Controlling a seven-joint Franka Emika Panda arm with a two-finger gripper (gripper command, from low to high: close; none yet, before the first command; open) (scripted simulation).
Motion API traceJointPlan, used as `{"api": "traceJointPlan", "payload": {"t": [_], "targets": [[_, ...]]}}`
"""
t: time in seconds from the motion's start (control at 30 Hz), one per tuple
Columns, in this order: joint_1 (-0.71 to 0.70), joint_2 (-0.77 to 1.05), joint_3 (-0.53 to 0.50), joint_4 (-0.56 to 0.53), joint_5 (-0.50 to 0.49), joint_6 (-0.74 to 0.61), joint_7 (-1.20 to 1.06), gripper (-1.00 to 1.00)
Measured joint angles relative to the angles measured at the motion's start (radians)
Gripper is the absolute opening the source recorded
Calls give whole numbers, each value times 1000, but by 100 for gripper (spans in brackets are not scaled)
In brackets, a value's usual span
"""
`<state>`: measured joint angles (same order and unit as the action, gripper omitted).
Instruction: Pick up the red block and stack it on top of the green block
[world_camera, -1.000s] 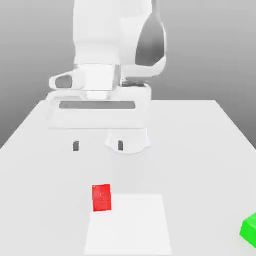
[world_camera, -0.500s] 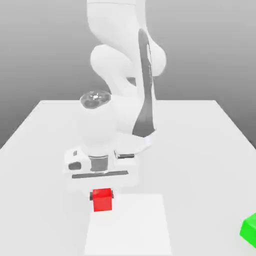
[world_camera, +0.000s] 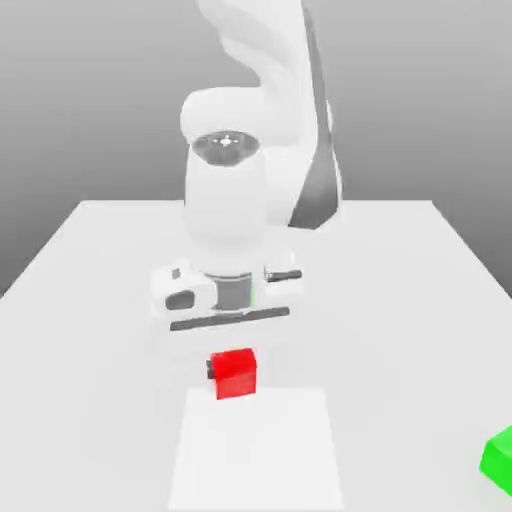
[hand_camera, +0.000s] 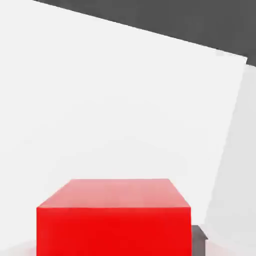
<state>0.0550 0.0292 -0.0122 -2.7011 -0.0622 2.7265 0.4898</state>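
Red block (world_camera: 234, 373) sits just below the centre of the exterior frame, directly under the white gripper (world_camera: 233, 372), whose wide palm bar crosses the frame a little above it. A dark fingertip (world_camera: 211, 369) shows against the cube's side toward the exterior view's left, touching it or very nearly so; the finger on the other side is hidden behind the cube. From that, the gripper seems to be pinching the red block between its two fingers, though the far contact cannot be seen. Whether the cube rests on the table (world_camera: 90, 300) or is raised off it cannot be told from this angle. Its lower edge meets the upper border of a paler square patch (world_camera: 258, 450) on the table surface in the lower middle of the frame.

Green block (world_camera: 498, 458) appears at the lower right edge of the exterior frame, cut off by the border, well apart from the red cube.

From the hand view, the red block (hand_camera: 114, 220) fills the lower middle of the frame, seen from close by, with its top face and one side face both visible. A dark fingertip (hand_camera: 199, 239) peeks out beside its lower right corner. Behind it, the white table (hand_camera: 100, 100) spreads to a dark background in the upper right corner.
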Motion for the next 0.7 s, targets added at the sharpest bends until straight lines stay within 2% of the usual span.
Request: {"api": "traceJointPlan", "payload": {"t": [0.37,0.5,0.53,0.7], "targets": [[275,209,222,390,-39,-188,21,-100],[336,336,226,452,-85,-125,52,-100],[346,369,217,456,-98,-97,61,100],[346,369,217,456,-98,-97,61,100]]}}
